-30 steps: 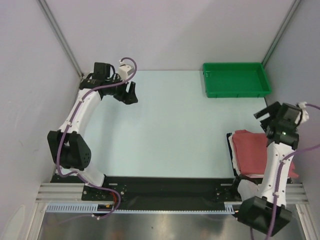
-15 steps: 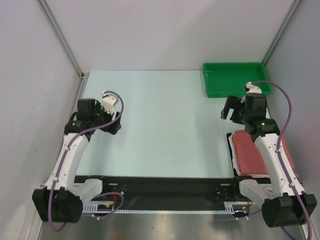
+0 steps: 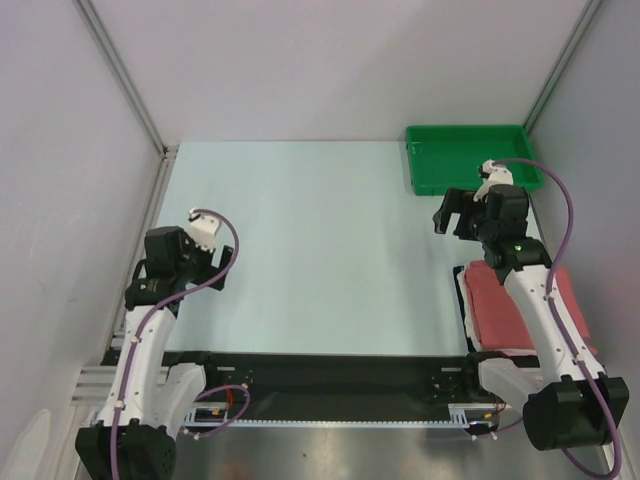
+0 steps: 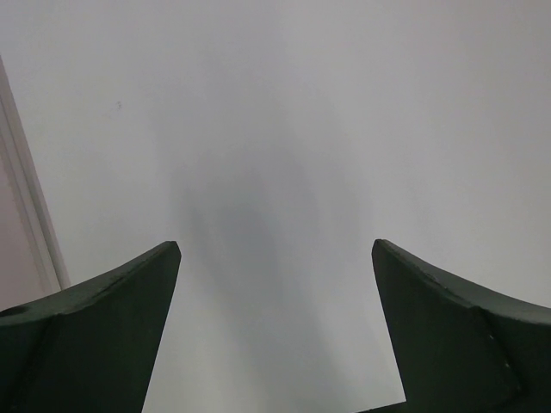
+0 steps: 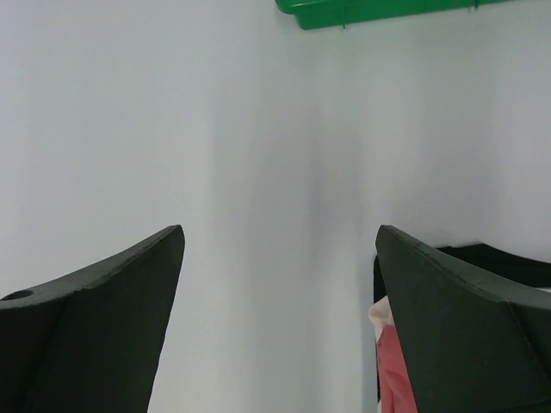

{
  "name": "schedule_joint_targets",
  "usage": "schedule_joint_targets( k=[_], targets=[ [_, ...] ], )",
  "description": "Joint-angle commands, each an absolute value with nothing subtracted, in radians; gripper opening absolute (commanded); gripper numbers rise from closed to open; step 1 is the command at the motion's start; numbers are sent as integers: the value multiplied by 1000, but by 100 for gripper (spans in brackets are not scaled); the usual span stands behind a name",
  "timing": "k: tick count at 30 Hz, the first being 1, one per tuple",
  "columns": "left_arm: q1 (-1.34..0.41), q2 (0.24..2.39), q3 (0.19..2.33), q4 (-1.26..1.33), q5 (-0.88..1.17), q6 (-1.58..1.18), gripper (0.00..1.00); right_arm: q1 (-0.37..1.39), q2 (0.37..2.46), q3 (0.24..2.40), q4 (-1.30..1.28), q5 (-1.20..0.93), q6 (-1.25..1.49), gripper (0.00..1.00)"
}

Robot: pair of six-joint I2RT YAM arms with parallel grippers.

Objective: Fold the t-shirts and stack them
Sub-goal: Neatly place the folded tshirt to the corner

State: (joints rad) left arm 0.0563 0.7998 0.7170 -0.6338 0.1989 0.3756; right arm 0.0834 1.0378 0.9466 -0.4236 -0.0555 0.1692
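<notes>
The salmon-red t-shirt lies folded at the table's near right, on top of the white t-shirt, of which only the left edge shows. My right arm crosses over the pile. My right gripper is open and empty, above bare table left of the pile and near the green tray. The right wrist view shows a corner of the red shirt and white cloth behind the right finger. My left gripper is open and empty over the table's left side; the left wrist view shows only bare surface.
A green plastic tray stands at the far right, and its edge shows in the right wrist view. Grey walls close in the left, back and right. The black rail of the arm bases runs along the near edge.
My left arm has swung from the far left corner back toward the near left. My right gripper has moved from over the pile to the far left of it, near the tray.
</notes>
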Motion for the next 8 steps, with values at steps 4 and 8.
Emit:
schedule_joint_targets(
  k=[4,8],
  targets=[
    [78,758,703,-580,184,382,100,87,1031,922,-337,-95,169,99],
    [84,744,692,-578,186,388,100,87,985,893,-310,-97,163,100]
  ],
)
